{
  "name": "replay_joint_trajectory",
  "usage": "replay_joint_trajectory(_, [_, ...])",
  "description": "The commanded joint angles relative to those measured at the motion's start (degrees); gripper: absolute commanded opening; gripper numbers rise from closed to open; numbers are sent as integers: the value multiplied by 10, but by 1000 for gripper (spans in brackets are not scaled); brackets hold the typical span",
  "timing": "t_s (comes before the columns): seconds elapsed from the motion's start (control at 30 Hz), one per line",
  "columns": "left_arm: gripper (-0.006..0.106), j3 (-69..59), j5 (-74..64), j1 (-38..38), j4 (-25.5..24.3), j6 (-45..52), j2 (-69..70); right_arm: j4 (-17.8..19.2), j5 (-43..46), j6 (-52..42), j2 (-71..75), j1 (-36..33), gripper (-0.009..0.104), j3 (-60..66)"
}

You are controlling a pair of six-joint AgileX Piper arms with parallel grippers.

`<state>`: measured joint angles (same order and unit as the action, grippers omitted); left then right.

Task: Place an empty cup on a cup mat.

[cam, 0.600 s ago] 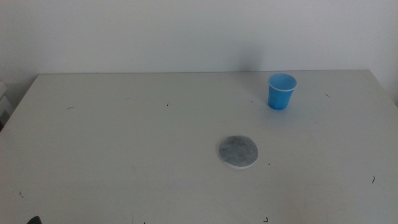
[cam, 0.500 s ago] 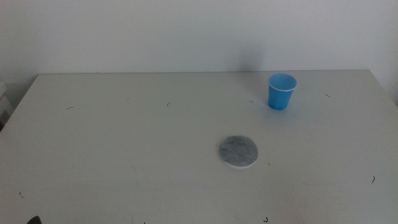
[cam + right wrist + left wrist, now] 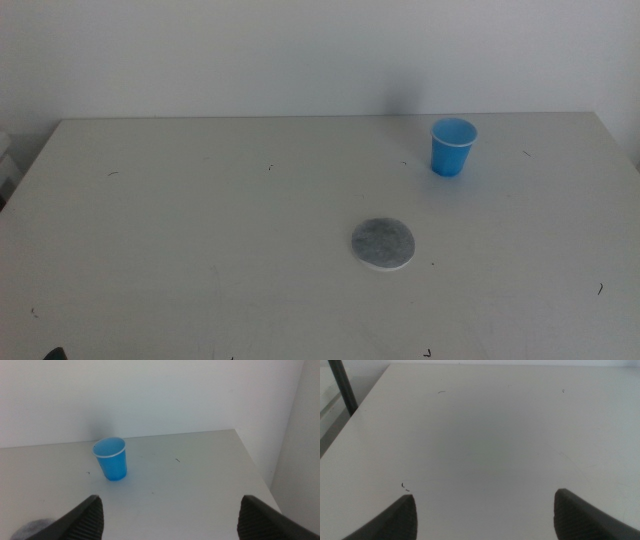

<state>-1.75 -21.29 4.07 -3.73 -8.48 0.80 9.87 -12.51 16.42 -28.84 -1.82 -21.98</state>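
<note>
My right gripper (image 3: 167, 517) is hanging above the table (image 3: 200, 480) with its two dark jaws spread wide and nothing between them. Ahead of it, and a little to one side of the line between the jaws, the cup (image 3: 111, 458) is standing upright on the table, near the far edge by the white wall (image 3: 150, 395). Its mouth is facing up and it is showing only blue inside, so I am judging it empty. The cup mat (image 3: 31, 527) is lying closer to me than the cup and further off to that same side, only its speckled edge showing. In the middle view the cup (image 3: 453, 147) and the cup mat (image 3: 383, 243) are sitting well apart.

My left gripper (image 3: 485, 510) is waiting over a bare stretch of table, its jaws also spread wide and empty.

I am expecting the cup to be very light and thin-walled, so it may flex or tip if squeezed hard. The smooth tapered side could let it slip downward. I am judging the best hold to be across the upper wall, just under the rolled rim.

Compared with the earlier middle views, nothing appears to be changing: cup and mat are lying in the same places.
</note>
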Motion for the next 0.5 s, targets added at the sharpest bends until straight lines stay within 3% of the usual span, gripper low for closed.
replay_joint_trajectory(0.0, [105,3,38,-1,0,-6,7,13,43,9,-59,4,85,-65])
replay_joint_trajectory(0.13, [105,3,38,-1,0,-6,7,28,19,8,-146,4,85,-151])
replay_joint_trajectory(0.47, [105,3,38,-1,0,-6,7,52,-219,11,-367,-71,85,-430])
